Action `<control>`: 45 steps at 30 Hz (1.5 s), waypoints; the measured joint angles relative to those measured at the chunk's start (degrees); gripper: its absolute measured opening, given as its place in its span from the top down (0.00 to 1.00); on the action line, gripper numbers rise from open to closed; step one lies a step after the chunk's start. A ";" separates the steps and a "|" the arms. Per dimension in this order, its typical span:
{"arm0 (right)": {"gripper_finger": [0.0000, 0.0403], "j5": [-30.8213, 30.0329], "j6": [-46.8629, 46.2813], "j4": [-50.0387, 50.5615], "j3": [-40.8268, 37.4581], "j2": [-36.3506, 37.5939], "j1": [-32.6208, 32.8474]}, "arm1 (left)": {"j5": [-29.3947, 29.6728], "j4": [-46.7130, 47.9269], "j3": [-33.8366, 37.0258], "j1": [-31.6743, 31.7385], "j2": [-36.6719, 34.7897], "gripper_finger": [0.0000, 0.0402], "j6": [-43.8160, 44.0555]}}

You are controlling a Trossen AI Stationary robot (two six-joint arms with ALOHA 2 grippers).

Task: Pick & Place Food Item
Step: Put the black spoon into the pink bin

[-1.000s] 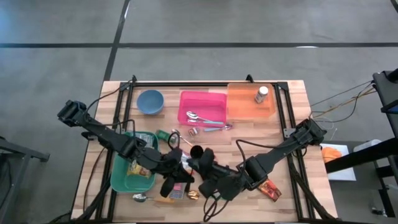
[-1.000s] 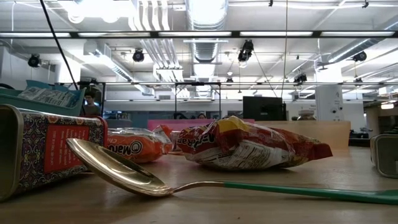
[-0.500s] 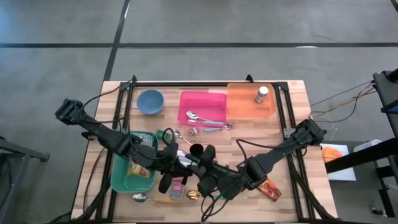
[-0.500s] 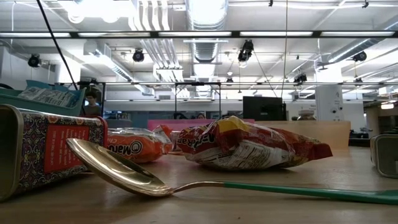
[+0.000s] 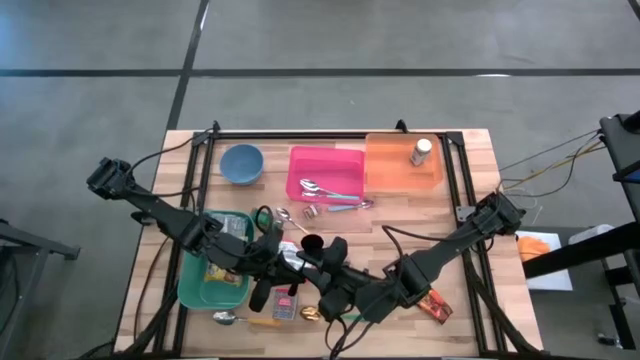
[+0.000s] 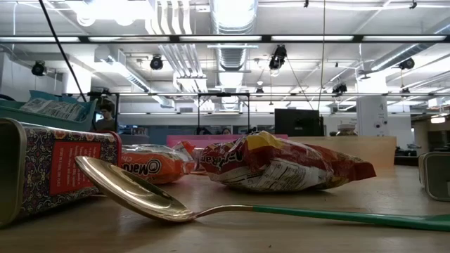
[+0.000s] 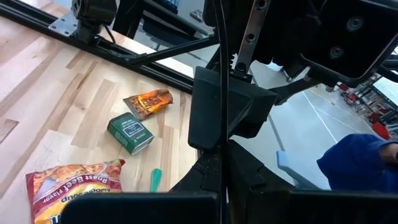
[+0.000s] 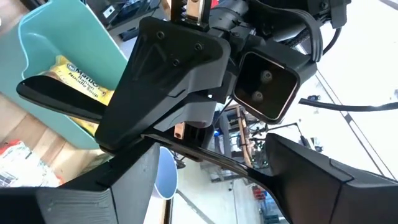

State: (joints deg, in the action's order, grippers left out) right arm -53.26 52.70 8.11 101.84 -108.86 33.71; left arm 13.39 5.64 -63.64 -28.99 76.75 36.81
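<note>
Both grippers hover together over the front middle of the table. My left gripper (image 5: 282,262) comes in from the left and is shut; what lies between its fingers does not show. My right gripper (image 5: 318,266) faces it from the right, open, its fingers (image 8: 93,193) spread wide just short of the left gripper's body (image 8: 168,81). A beef-flavour soup packet (image 6: 281,165) and an orange noodle packet (image 6: 151,165) lie flat on the wood. A yellow packet (image 8: 74,78) lies in the teal bin (image 5: 192,288).
At the near edge lie a patterned tin (image 6: 49,169) and a green-handled spoon (image 6: 140,193). A green box (image 7: 130,134) and a brown packet (image 5: 435,305) lie near the right arm. A blue bowl (image 5: 241,163), a pink tray (image 5: 325,158) and an orange tray (image 5: 395,178) holding a bottle (image 5: 421,151) line the far side.
My left gripper has moved a little toward the table's far side and risen slightly. My right gripper stays close in front of it.
</note>
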 joint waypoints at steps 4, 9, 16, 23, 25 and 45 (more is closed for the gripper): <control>0.29 -2.75 -1.66 -0.40 0.47 0.00 0.48 | 0.28 0.25 -0.62 0.02 -0.54 1.00 -0.44; 0.29 -6.05 -3.01 -1.67 0.90 0.17 0.89 | 1.00 0.69 -1.69 -0.11 -1.38 1.00 -1.19; 0.29 -3.18 12.35 -1.75 0.93 0.25 2.61 | 1.44 1.66 -1.70 0.33 -1.60 1.00 -1.48; 0.29 -1.38 20.44 -1.02 0.13 0.13 3.99 | 1.77 2.33 -1.70 0.37 -1.89 1.00 -1.29; 0.29 -2.68 16.58 -1.45 0.11 0.13 4.52 | 2.52 2.35 -1.70 0.39 -2.19 1.00 -2.28; 0.29 -7.58 -48.12 -2.52 -0.83 2.64 1.80 | 9.58 2.34 -1.70 0.25 -4.26 1.00 -11.30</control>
State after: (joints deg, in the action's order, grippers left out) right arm -60.84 4.57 5.59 101.01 -106.21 35.51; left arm 22.97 7.98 -65.34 -28.74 72.49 25.51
